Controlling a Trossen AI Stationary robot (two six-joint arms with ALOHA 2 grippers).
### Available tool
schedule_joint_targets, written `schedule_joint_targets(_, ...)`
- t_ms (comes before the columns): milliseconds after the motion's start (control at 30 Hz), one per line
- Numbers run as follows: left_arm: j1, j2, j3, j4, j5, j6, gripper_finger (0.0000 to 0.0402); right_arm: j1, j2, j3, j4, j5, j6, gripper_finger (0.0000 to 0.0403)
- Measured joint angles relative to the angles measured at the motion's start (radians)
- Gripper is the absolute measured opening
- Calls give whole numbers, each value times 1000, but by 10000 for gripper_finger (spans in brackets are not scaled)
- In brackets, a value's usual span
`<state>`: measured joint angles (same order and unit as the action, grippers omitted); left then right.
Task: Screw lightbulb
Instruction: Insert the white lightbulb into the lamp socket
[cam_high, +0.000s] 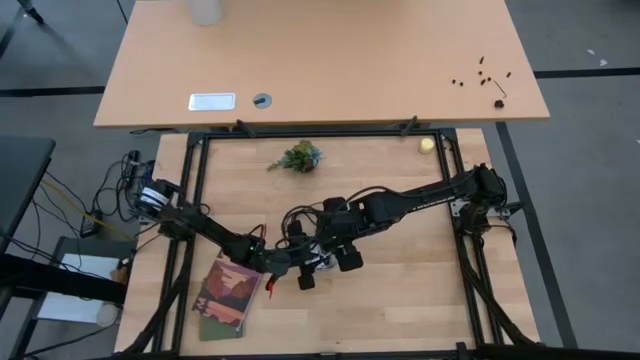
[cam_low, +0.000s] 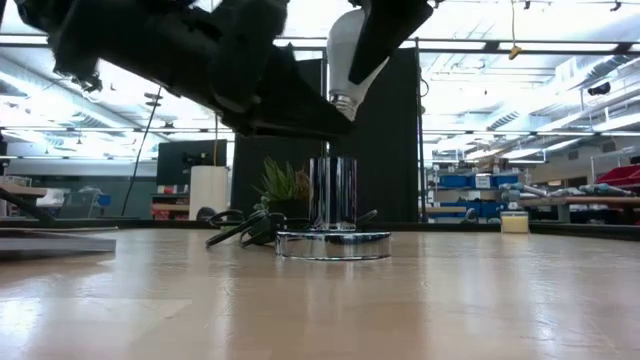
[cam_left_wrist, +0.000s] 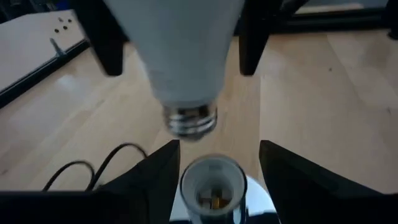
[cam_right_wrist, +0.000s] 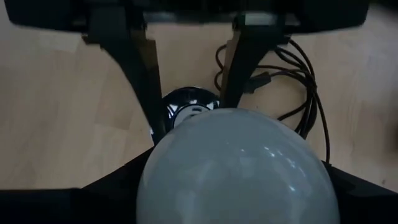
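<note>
The right gripper (cam_right_wrist: 239, 186) is clamped on the bulb (cam_left_wrist: 180, 56), just above the socket (cam_left_wrist: 210, 186). The left gripper (cam_left_wrist: 217, 165) stands apart around the socket. Screwing in is not yet begun.

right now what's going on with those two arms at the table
The right gripper holds the lightbulb base-down just above the chrome socket, not yet threaded in. The left gripper has its fingers on either side of the socket top, seemingly steadying it; whether they touch is unclear.
</note>
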<state>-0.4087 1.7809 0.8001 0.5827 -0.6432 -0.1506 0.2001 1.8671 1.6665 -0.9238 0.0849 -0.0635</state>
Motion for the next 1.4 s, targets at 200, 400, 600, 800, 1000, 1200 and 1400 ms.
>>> schedule_joint_targets(200, -16, -25, -14, -134, -44, -54, 224, 8, 0, 0, -42, 0, 8, 270)
schedule_joint_targets(400, -11, -18, -106, 6, -13, -86, 224, 8, 0, 0, -51, 0, 16, 270)
schedule_joint_targets(600, 0, -12, -164, 148, 9, -87, 225, 8, 0, -10, -30, 0, 15, 270)
schedule_joint_targets(800, 33, 65, -150, 216, 94, -96, 225, 7, 1, -14, 10, -3, 0, 270)
schedule_joint_targets(1000, 50, 134, -122, 241, 133, -85, 225, 7, 12, -14, 67, -33, -10, 270)
schedule_joint_targets(1200, 60, 190, -70, 244, 136, -51, 224, 1, 35, -15, 70, -35, -10, 270)
schedule_joint_targets(1400, 63, 224, -31, 241, 148, -27, 223, -15, 47, -14, 80, -93, 25, 270)
